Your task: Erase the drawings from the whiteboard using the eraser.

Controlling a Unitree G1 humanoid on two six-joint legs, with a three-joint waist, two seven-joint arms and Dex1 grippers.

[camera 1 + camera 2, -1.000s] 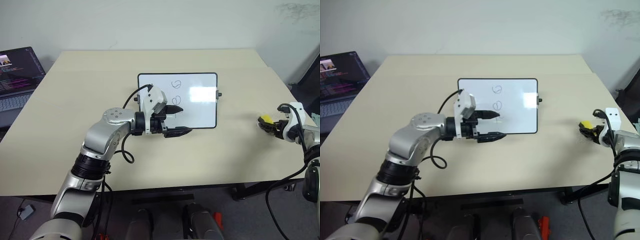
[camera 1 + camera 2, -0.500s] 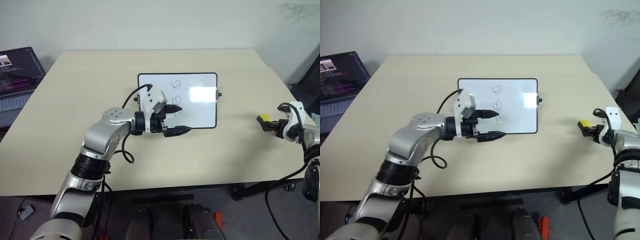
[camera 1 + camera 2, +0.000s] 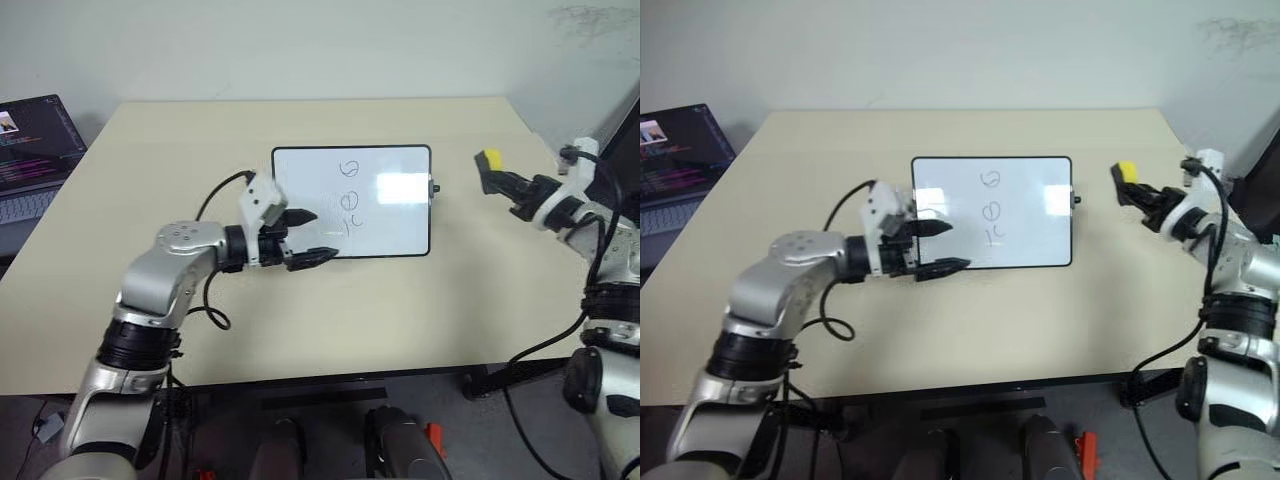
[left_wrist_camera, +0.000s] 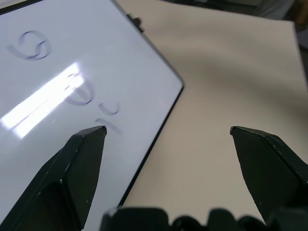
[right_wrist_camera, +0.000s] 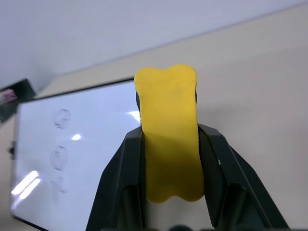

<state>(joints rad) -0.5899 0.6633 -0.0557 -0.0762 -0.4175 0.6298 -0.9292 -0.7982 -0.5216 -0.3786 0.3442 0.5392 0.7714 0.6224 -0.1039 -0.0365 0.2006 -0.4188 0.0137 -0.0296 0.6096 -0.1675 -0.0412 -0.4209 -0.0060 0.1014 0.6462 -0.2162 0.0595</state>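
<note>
Landmark: whiteboard point(image 3: 352, 201), lying flat near the middle of the tabletop point(image 3: 420, 320), drawings point(image 3: 348, 196) unerased down its middle — two circles and short strokes.

Item 1. Eraser point(image 3: 1126, 171): yellow block, clamped between the jaws of the right gripper point(image 3: 1130, 186), held in the air off the whiteboard's right short side, not touching the board.

Item 2. Left gripper point(image 3: 312, 236): jaws wide apart and empty, hovering over the whiteboard's near-left corner, one finger above the board face, the other off its near edge.

Risks, as judged:
- The block is squeezed at its middle and sticks out past the fingertips; pressed at a slant it could twist in the jaws or pop out.
- The board looks loose on the tabletop; a wipe from the right could push it leftward rather than clean it.
- The left gripper sits close beside the marks; a sweep across them may collide with it unless it clears or pins the frame.

Surroundings: laptop point(image 3: 30, 150) well left of the whiteboard, at the tabletop's far-left edge, out of the path. Nothing lies between eraser and board.
</note>
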